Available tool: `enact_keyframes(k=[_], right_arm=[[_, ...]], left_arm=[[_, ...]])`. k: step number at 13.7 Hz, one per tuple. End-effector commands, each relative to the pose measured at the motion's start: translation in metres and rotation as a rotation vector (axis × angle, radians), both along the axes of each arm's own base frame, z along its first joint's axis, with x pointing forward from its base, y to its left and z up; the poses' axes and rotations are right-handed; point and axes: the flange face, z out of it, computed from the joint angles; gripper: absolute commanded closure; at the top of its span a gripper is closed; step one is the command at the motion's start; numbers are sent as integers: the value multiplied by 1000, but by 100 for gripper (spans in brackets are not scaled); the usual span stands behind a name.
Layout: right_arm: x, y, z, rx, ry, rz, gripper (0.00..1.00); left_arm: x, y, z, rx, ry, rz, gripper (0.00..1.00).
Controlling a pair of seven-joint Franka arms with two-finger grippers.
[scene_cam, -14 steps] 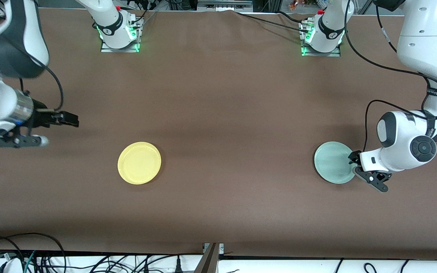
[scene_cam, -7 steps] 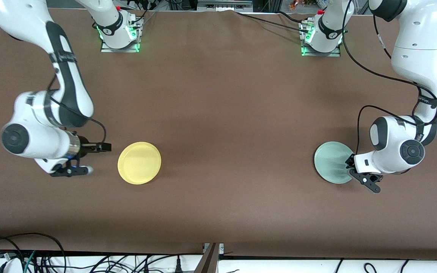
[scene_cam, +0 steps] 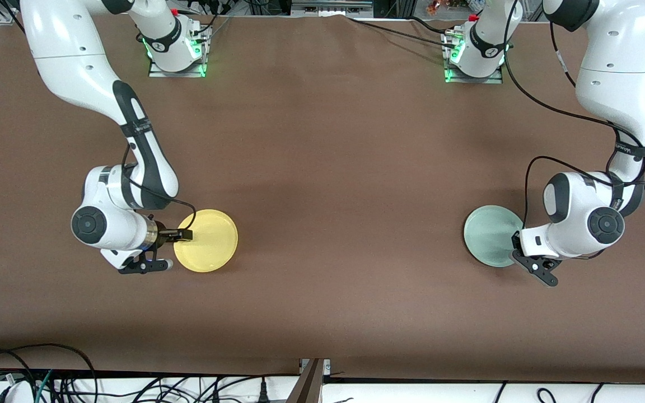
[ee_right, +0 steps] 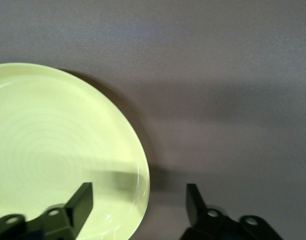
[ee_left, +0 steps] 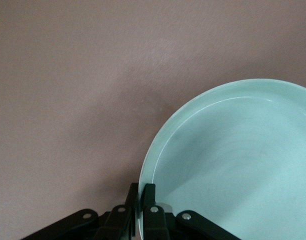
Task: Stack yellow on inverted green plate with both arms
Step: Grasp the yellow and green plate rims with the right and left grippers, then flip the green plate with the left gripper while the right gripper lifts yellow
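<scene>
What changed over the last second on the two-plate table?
The right gripper swung in from the right arm's end of the table to the round yellow plate; its open fingers now straddle the rim. The left gripper has closed on the rim of the round pale green plate, edging slightly nearer the front camera. Only the green plate moved, slightly.

Even, diffuse overhead light in the front view; the matte brown cloth-covered counter (scene_cam: 322,168) reads flat, no glare, with only soft short shadows beside the two arms. Left wrist view: sharp, a faint sheen on the round pale mint-green plate (ee_left: 233,165). Right wrist view: dimmer, a soft dark shadow hugging the round bright-yellow plate (ee_right: 58,150), whose rim shows slight motion smear.
</scene>
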Motion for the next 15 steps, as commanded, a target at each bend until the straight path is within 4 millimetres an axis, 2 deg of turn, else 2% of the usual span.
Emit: enact_keyframes(k=[1, 4, 5, 6, 7, 9, 12, 14, 15], right_arm=[[3, -1, 1, 18, -9, 26, 44], [2, -2, -4, 17, -3, 28, 86], [2, -3, -5, 17, -1, 26, 98], [3, -4, -3, 17, -3, 23, 100], [5, -5, 5, 18, -9, 23, 100], [4, -8, 19, 20, 12, 21, 100], [4, -20, 73, 36, 14, 29, 100], [2, -29, 113, 52, 15, 35, 100], [3, -29, 133, 76, 19, 45, 100]], left_arm=[[12, -18, 47, 57, -1, -77, 100], [25, -47, 86, 158, -4, -142, 100], [28, -66, 97, 194, 6, -159, 100], [29, -88, 109, 246, 16, -167, 100], [25, -122, 121, 320, 31, -123, 100], [10, -189, 118, 441, 10, -126, 100], [-28, -284, 115, 680, -36, -205, 100], [-55, -330, 112, 751, -87, -131, 100], [-66, -357, 114, 786, -172, -100, 100]])
